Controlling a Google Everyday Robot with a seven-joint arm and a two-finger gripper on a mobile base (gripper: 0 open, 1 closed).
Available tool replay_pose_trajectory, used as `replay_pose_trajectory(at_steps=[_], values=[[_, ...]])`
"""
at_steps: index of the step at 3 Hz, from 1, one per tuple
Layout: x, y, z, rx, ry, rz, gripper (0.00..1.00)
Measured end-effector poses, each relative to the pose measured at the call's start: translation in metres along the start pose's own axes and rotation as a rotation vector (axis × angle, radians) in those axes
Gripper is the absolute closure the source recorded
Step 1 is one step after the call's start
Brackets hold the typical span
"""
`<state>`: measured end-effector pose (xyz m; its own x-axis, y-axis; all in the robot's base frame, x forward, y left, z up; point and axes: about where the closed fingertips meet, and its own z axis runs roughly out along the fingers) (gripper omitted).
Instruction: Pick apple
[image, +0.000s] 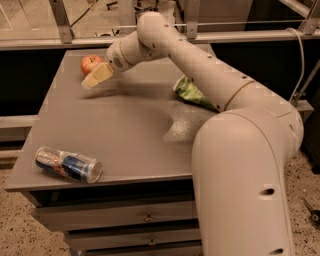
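The apple (90, 64) is small, round and red with a yellowish patch. It sits on the grey table (120, 130) near the far left corner. My gripper (93, 78) reaches across the table and hangs just in front of and slightly right of the apple, its pale fingers pointing down-left. It holds nothing that I can see. The arm stretches from the lower right up over the table.
A green chip bag (192, 93) lies at the table's right side, partly hidden by my arm. A crushed can (68, 164) lies on its side near the front left edge. A metal rail (60, 42) runs behind the table. Drawers sit below the tabletop.
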<state>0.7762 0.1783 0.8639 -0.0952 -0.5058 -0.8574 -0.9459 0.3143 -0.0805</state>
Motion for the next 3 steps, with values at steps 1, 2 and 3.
replay_pose_trajectory(at_steps=[1, 2, 3], values=[[-0.0007, -0.0084, 0.0109, 0.018, -0.008, 0.004, 0.17], [-0.0018, -0.0112, 0.0122, 0.021, -0.022, -0.004, 0.39], [-0.0019, -0.0123, 0.0032, 0.016, -0.045, -0.014, 0.63]])
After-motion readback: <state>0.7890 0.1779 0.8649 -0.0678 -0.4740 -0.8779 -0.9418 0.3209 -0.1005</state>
